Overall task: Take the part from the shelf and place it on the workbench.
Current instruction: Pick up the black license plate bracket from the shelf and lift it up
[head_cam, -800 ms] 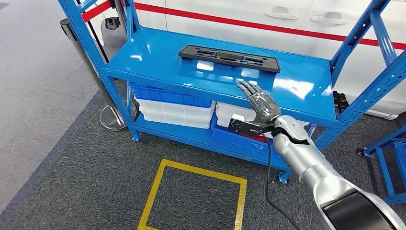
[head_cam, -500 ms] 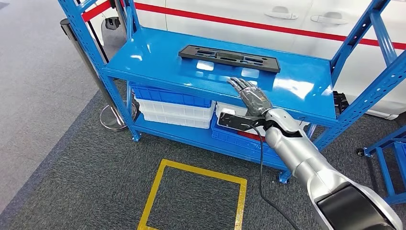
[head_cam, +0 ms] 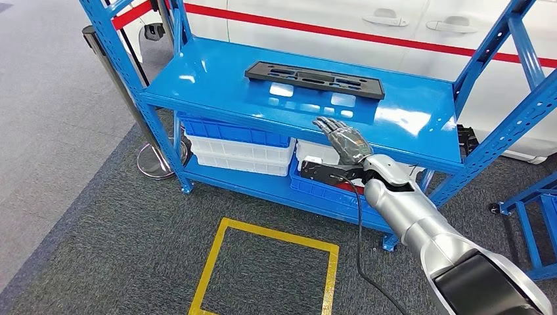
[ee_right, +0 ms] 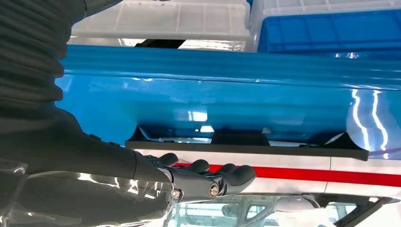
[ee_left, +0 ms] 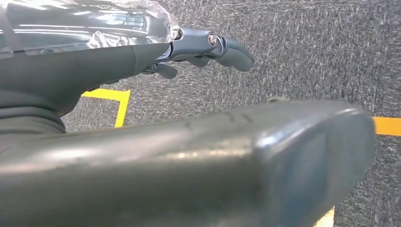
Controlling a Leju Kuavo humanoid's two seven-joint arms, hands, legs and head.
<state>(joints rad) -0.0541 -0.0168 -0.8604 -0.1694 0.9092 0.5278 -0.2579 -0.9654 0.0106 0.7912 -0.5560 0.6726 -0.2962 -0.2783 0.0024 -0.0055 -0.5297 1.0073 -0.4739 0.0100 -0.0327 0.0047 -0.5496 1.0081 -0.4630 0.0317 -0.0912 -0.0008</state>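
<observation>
The right hand (head_cam: pixel 346 139) hovers over the blue shelf (head_cam: pixel 217 82), fingers (head_cam: pixel 326 123) spread and holding nothing. The black part (head_cam: pixel 314 79) lies flat just beyond it. The left hand (ee_left: pixel 208 47) holds nothing, fingers loosely extended.

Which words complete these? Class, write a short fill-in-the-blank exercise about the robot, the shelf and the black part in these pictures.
1. The long black part lies flat on the ______ level of the blue shelf.
2. The robot's right hand hovers over the shelf with fingers apart, holding ______.
3. On the lower level, under that hand, stand blue and ______ bins.
4. A square outline of ______ tape marks the floor before the shelf.

Missing words: top; nothing; white; yellow
</observation>
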